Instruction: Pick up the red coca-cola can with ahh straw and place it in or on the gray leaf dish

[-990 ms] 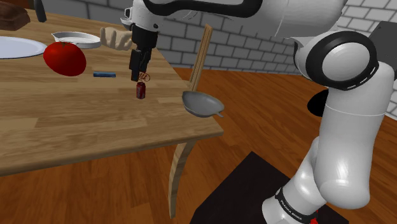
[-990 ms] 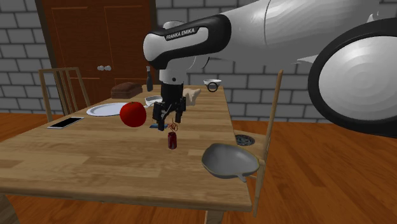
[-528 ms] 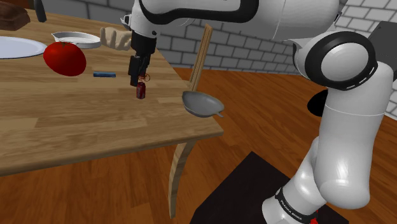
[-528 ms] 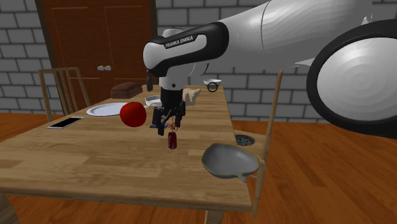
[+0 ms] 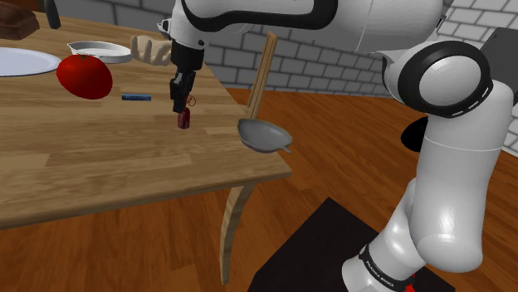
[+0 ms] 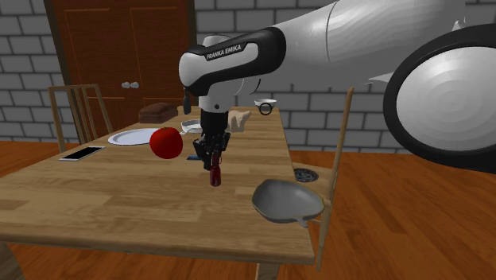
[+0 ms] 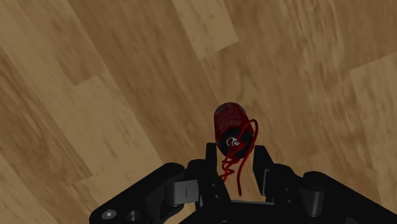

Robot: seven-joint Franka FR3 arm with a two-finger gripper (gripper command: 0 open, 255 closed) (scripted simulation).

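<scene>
Grasping is the step in hand. The gripper (image 5: 179, 103) is poised over the red can (image 5: 183, 119), which stands on the wooden table (image 5: 100, 166) directly beneath the jaws. The jaws are drawn narrow and appear clasped on the can's upper end, with the curly red straw (image 7: 236, 167) rising between them. The gray leaf dish (image 5: 264, 135) is seen well apart from the jaws and lower than them, at the table's edge. No lift is judged to be made yet. A straight lift is called for next, then a sideways carry to the dish, with the grip kept firm because only the can's top is held.
</scene>
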